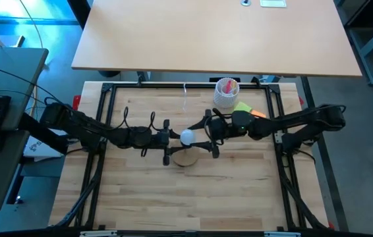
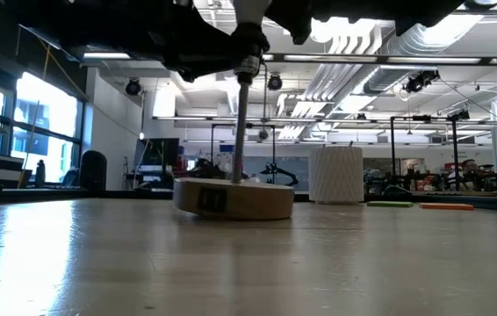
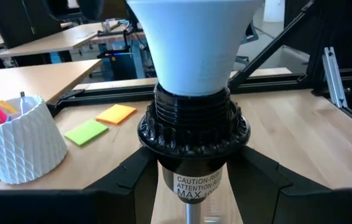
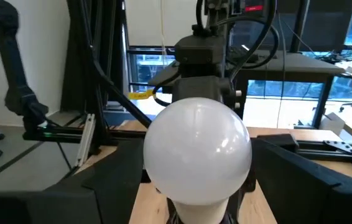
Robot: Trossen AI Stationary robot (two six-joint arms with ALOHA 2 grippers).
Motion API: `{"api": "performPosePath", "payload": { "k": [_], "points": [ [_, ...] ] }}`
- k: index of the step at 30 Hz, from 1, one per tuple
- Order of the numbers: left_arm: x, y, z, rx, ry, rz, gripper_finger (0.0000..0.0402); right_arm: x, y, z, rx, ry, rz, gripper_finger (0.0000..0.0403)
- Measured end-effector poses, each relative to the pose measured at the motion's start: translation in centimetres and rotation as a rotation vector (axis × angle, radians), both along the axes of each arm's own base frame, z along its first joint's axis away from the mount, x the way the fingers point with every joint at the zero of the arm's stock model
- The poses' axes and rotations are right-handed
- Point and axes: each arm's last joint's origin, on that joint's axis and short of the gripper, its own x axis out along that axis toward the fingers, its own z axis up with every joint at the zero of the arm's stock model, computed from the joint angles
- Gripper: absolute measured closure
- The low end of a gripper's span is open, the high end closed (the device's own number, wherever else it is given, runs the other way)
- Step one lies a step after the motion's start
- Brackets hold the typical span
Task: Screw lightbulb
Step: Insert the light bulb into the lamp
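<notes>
We are mid-screwing: the lightbulb (image 1: 187,137) sits in the black socket (image 3: 193,127) atop the post of the wooden stand (image 1: 185,158). The left gripper (image 1: 169,137) pinches the socket; the right gripper (image 1: 205,136) flanks the bulb's globe — whether it grips, we cannot tell. Next, we judge, comes a steady twist, socket held firm.

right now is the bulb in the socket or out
In: the lightbulb sits upright in the black socket, its screw base hidden inside the collar.
</notes>
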Motion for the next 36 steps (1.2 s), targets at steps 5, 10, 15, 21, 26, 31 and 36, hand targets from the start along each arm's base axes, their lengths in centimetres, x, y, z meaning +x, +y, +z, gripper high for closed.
{"api": "performPosePath", "payload": {
  "k": [5, 10, 15, 21, 26, 31, 36],
  "points": [
    [0.3, 0.0, -0.2, -0.004, -0.019, 0.004, 0.0243, 0.1, -0.1, -0.1, 0.005, -0.004, -0.025, 0.0139],
    [0.4, 0.2, -0.3, -0.011, -0.027, 0.025, 0.0243, 0.1, 0.4, -0.2, 0.007, 0.004, -0.091, 0.0177],
    [0.3, 0.4, -0.3, -0.023, -0.035, 0.135, 0.0243, 0.0, 1.9, -0.2, -0.022, 0.006, -0.255, 0.0191],
    [0.3, 0.5, -0.1, -0.086, -0.069, 0.200, 0.0243, -0.3, 3.0, -0.2, 0.071, -0.001, -0.456, 0.0193],
    [0.3, 0.5, 0.1, -0.104, -0.093, 0.209, 0.0243, -0.3, 2.6, 0.0, 0.149, -0.015, -0.424, 0.0193],
    [0.3, 0.4, 0.1, -0.101, -0.088, 0.198, 0.0243, -0.1, 2.2, 0.0, 0.089, -0.008, -0.327, 0.0154],
    [0.3, 0.4, 0.0, -0.098, -0.080, 0.201, 0.0243, 0.0, 1.7, 0.2, 0.038, -0.038, -0.290, 0.0105]
  ]
}}
